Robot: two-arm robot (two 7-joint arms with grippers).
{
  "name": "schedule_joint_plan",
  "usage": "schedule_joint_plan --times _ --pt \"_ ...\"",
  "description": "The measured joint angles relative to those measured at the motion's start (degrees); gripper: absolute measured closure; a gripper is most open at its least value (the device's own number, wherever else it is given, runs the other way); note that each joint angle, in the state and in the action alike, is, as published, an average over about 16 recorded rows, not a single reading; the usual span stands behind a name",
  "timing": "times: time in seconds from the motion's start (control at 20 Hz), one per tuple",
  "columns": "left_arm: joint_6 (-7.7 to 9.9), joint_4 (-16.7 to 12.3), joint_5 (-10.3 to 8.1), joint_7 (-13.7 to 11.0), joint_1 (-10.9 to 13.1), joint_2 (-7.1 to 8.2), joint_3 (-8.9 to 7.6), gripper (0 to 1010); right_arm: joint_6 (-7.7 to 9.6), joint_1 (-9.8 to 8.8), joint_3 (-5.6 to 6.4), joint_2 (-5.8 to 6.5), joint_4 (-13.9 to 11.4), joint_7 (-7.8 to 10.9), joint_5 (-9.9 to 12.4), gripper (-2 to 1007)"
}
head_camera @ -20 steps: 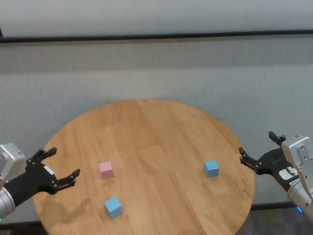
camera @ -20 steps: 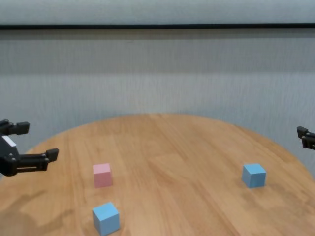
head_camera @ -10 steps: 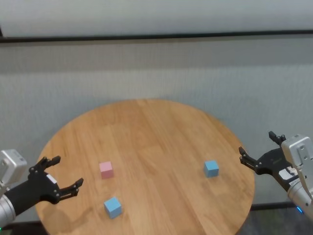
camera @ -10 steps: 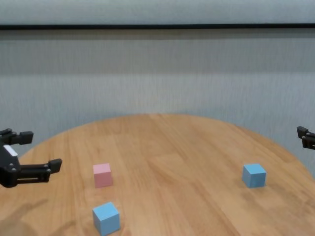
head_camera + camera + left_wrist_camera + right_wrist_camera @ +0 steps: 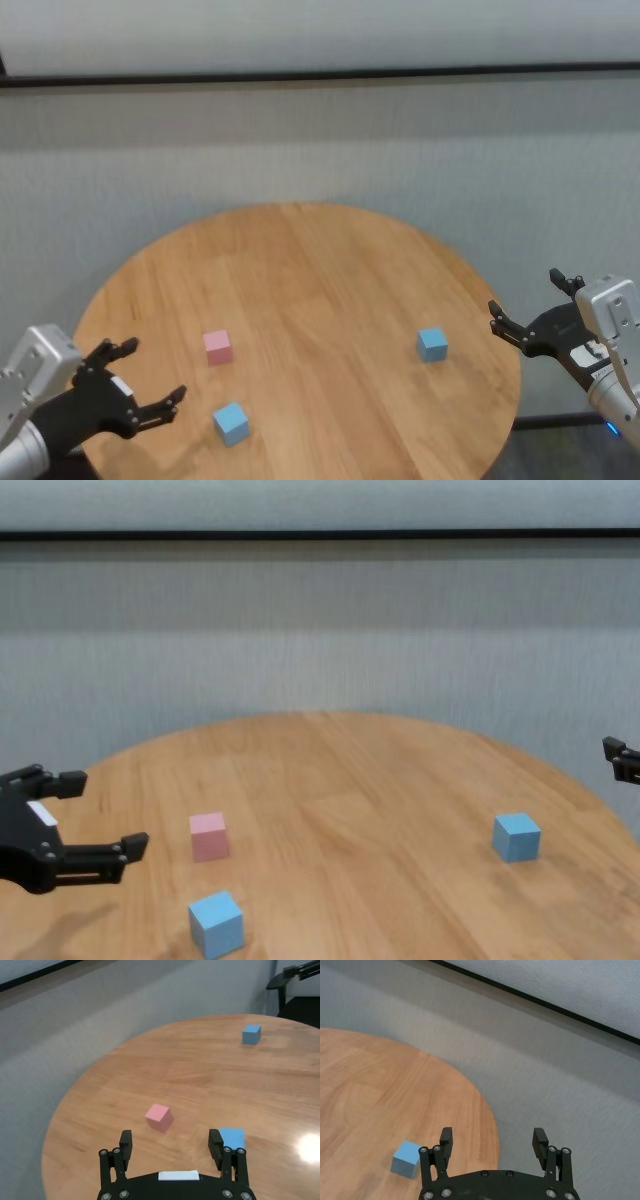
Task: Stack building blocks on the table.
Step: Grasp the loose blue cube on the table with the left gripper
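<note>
Looking down from the head cam, the round table (image 5: 300, 300) has three cubes sitting apart, nothing stacked. The pink block (image 5: 217, 347) sits toward the left edge, one blue block (image 5: 230, 423) is just nearer the front edge from it, and the other blue block (image 5: 432, 344) is way over by the right edge. The left gripper (image 5: 150, 385) hovers at the front-left edge with its jaws spread wide, holding nothing. The right gripper (image 5: 524, 305) hangs just off the right edge, also spread and empty.

Chest cam: same layout, left gripper near the pink block and the near blue one, touching neither.

Left wrist cam: both spread fingers (image 5: 124, 1141) frame bare wood, with the pink cube ahead between them and a blue one peeking behind one fingertip.

Right wrist cam: fingers wide apart, the lone blue cube just inside the table's rim.
</note>
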Motion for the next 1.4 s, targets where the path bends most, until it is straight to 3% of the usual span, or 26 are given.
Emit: schedule_joint_plan --times 0.65,1.4 --pt "3.24 -2.0 2.74 -0.9 -0.7 -3.39 1.66 10 0.0 0.0 0.0 0.0 0.0 0.0 0.0 0" --pt "4.83 0.9 6.3 -2.6 -2.1 -6.66 3.43 11 0.0 0.0 0.0 0.0 0.0 0.0 0.0 0"
